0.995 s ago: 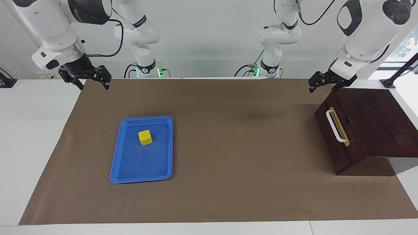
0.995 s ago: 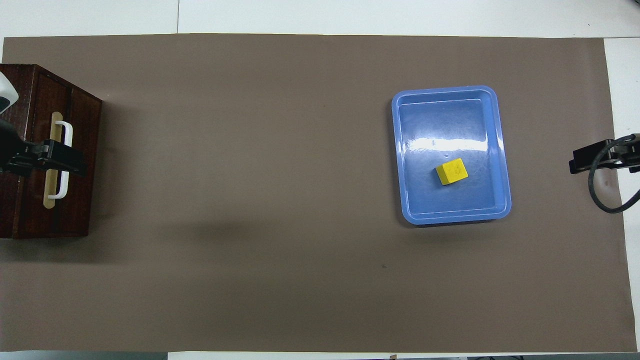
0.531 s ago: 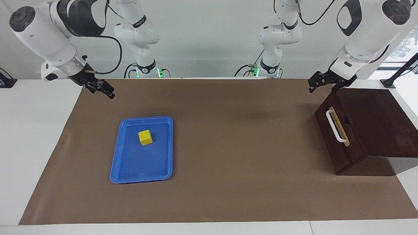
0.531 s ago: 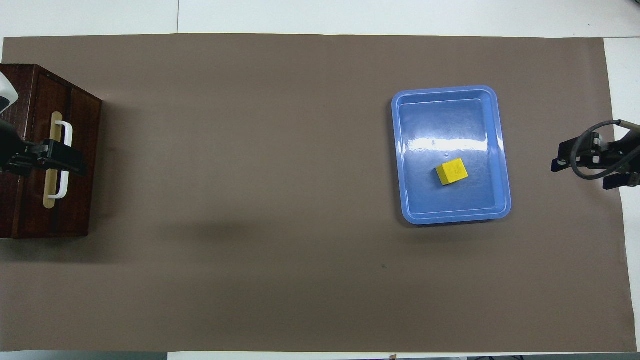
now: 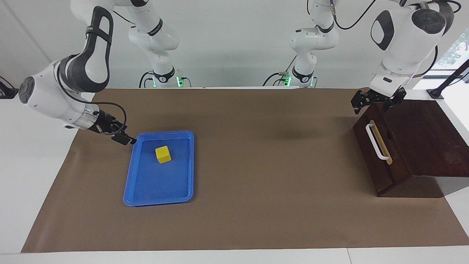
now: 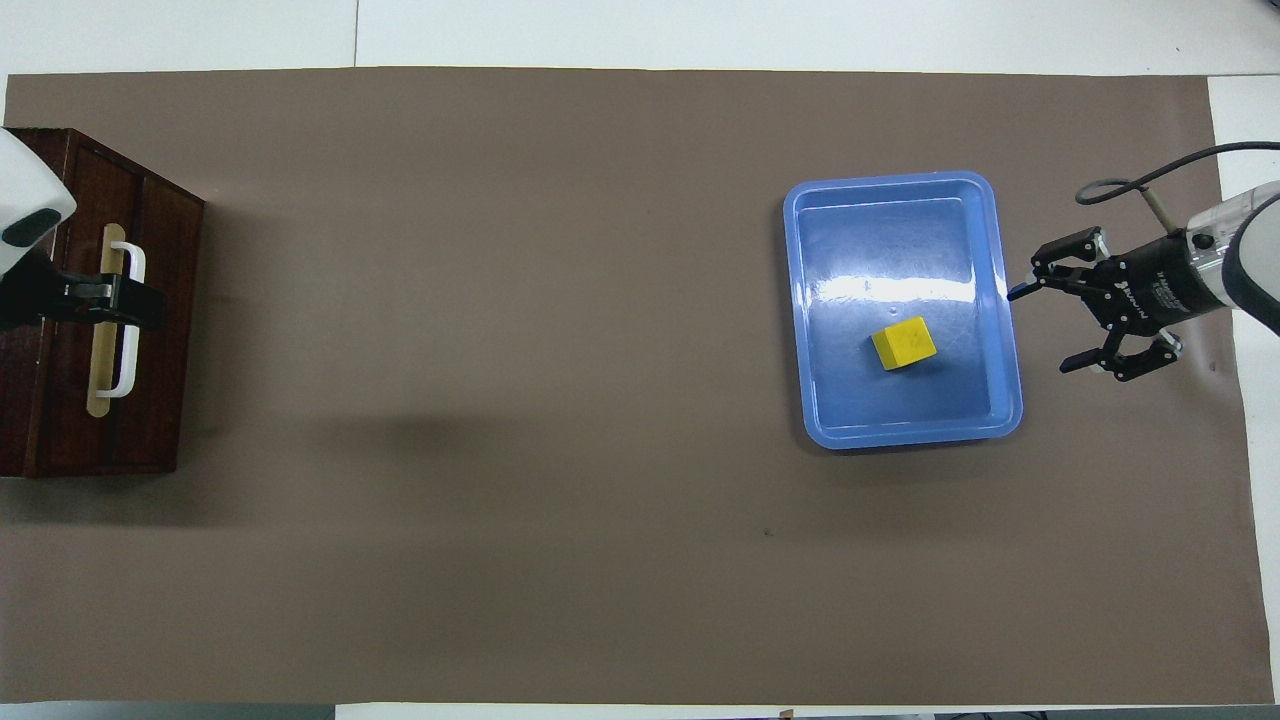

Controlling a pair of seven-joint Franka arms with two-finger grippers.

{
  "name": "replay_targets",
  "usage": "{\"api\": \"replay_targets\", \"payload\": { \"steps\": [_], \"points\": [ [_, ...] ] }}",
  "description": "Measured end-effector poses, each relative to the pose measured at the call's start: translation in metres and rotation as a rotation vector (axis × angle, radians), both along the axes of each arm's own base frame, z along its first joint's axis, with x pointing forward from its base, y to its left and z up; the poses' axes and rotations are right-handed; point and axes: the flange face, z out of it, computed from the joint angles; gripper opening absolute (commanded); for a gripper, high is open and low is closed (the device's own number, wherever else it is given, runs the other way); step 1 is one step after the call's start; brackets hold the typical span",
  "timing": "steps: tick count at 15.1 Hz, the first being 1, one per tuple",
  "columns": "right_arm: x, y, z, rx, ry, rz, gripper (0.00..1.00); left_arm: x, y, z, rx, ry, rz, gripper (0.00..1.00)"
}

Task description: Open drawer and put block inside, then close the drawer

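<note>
The yellow block (image 5: 163, 154) lies in a blue tray (image 5: 157, 201); the overhead view shows the block (image 6: 903, 343) in the tray (image 6: 900, 430) too. My right gripper (image 5: 124, 136) is open and empty, well up beside the tray's rim toward the right arm's end of the table, also seen from overhead (image 6: 1040, 332). The dark brown drawer (image 5: 381, 161) is shut, its white handle (image 5: 376, 142) facing the table's middle. My left gripper (image 5: 372, 105) is open and empty, up over the drawer's handle side. From overhead it (image 6: 140, 303) covers part of the handle (image 6: 128, 340).
A brown mat (image 5: 271, 176) covers the table between tray and drawer. The drawer's cabinet (image 5: 432, 139) stands at the left arm's end of the table. White table margin (image 5: 33, 154) lies beside the mat at the right arm's end.
My right arm has swung down from above the mat's corner to the tray's rim, and its gripper now shows open. My left gripper has shifted slightly over the drawer.
</note>
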Motion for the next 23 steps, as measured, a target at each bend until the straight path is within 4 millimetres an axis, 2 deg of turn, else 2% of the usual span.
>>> {"api": "replay_targets", "payload": {
  "steps": [4, 7, 10, 12, 14, 18, 23],
  "points": [
    [0.011, -0.008, -0.06, 0.049, 0.118, -0.116, 1.0, 0.007, 0.002, -0.047, 0.137, -0.035, -0.092, 1.0],
    [0.02, -0.003, -0.081, 0.08, 0.164, -0.176, 1.0, 0.018, -0.006, -0.08, 0.195, -0.039, -0.16, 1.0],
    [0.031, 0.008, -0.096, 0.102, 0.208, -0.231, 1.0, 0.026, -0.016, -0.109, 0.193, -0.032, -0.149, 1.0],
    [0.033, 0.012, -0.109, 0.111, 0.244, -0.252, 1.0, 0.028, -0.024, -0.122, 0.221, -0.033, -0.168, 1.0],
    [0.031, 0.015, -0.12, 0.121, 0.289, -0.258, 1.0, 0.029, -0.021, -0.128, 0.251, -0.058, -0.191, 1.0],
    [0.03, 0.021, -0.123, 0.154, 0.336, -0.272, 1.0, 0.027, 0.001, -0.15, 0.229, -0.103, -0.196, 1.0],
    [0.038, 0.028, -0.112, 0.155, 0.314, -0.261, 1.0, 0.021, -0.001, -0.166, 0.222, -0.095, -0.181, 1.0]
  ]
}}
